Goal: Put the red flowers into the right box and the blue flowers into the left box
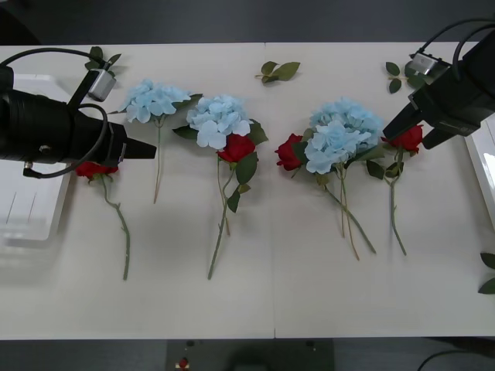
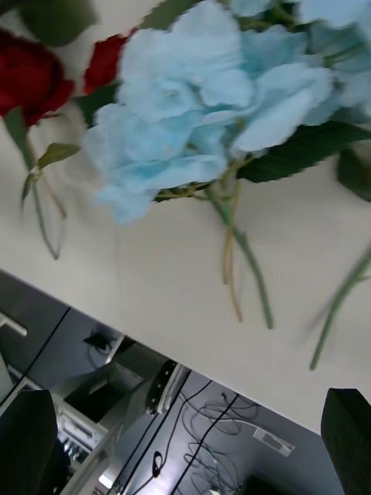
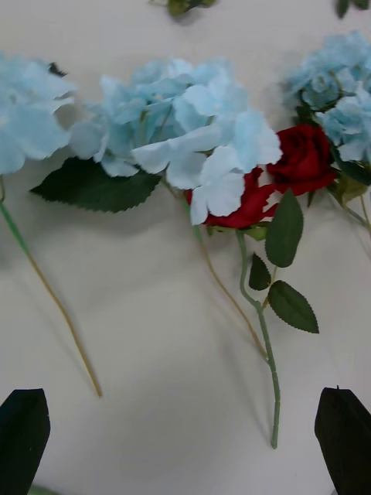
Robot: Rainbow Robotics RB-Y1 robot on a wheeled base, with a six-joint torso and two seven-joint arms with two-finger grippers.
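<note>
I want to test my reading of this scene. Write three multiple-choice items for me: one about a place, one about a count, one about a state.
1. Where do the red flowers and blue flowers lie?
A. on the table, between the left box and the right box
B. all in the left box
C. all in the right box

2. How many red flowers are there in the front view?
A. two
B. four
C. six

3. How do the left gripper and the right gripper stand?
A. each shut on a stem
B. each shut on a leaf
C. both open, holding nothing

Answers:
1 A: every bloom and stem rests on the tabletop, outside both boxes.
2 B: four red blooms can be counted along the row.
3 C: each wrist view shows the fingers apart at the corners, nothing between them.
</note>
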